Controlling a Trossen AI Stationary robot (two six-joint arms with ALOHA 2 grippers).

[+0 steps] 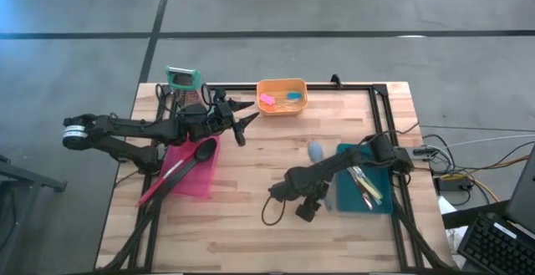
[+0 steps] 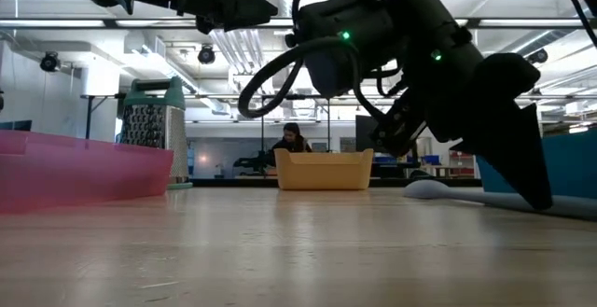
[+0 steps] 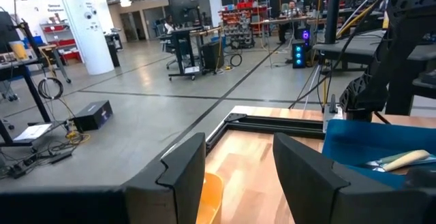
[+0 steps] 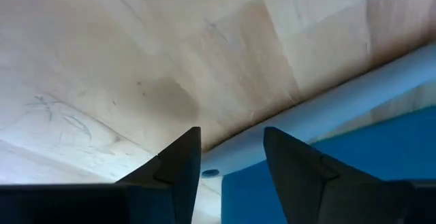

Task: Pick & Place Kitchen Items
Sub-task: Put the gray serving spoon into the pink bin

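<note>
Item: your pale-blue long-handled plastic spoon lies on the wooden desk against the near-centre edge of the flat blue tray, bowl toward the orange tub, and its long axis runs along that tray edge. Your right tool hangs just over the handle beside the tray, fingers spread and set more along it than across it, pinching nothing. Your left tool, fingers also spread and empty, is well away from the tray near the tub, so the right arm is nearer.
</note>
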